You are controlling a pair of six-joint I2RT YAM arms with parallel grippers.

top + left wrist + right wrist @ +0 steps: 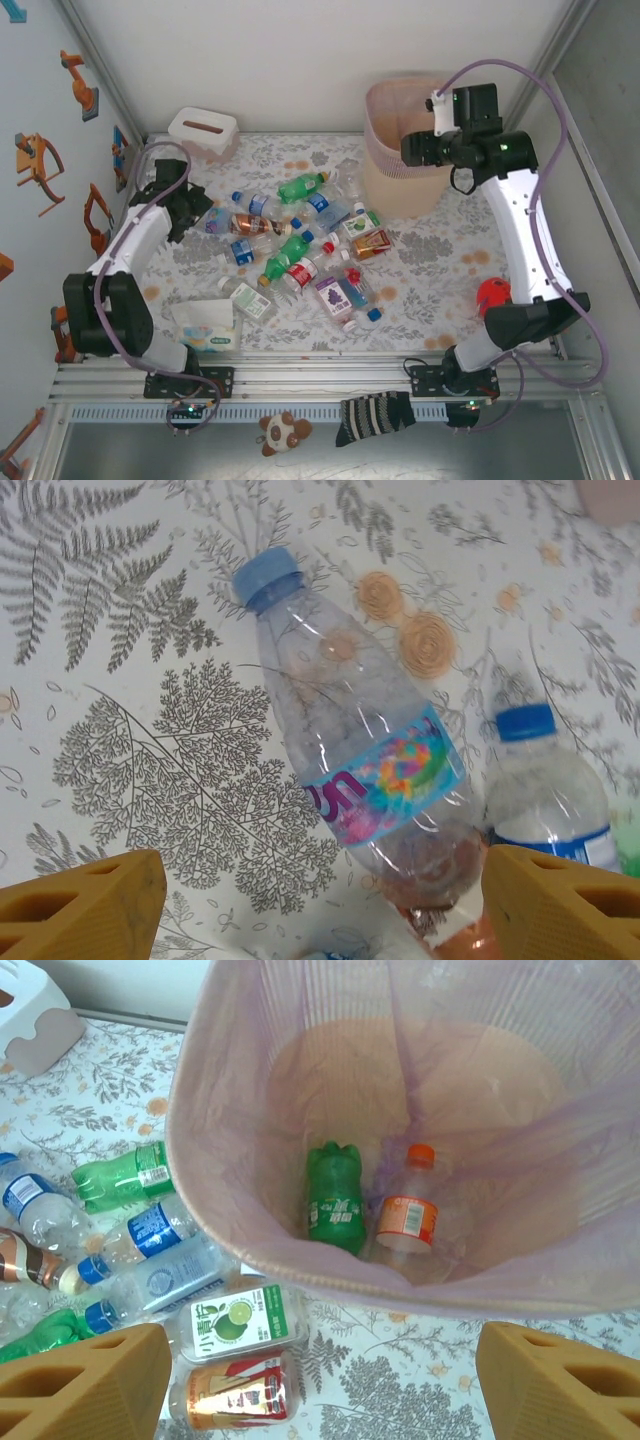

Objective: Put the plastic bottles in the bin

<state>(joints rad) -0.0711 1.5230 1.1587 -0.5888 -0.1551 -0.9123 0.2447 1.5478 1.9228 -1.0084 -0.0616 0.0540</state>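
Tip: left gripper (322,905) sits apart above the clear bottle (335,685), so centre on the label (385,785) before squeezing; right gripper (325,1380) gapes empty over the bin (188,1155).

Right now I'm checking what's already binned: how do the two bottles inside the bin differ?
The green bottle is tinted green plastic; the orange-labelled bottle is clear. The green bottle's lobed base points up the picture, its cap unseen; the orange-labelled bottle's orange cap points that way. Both lie side by side on the bottom of the bin.
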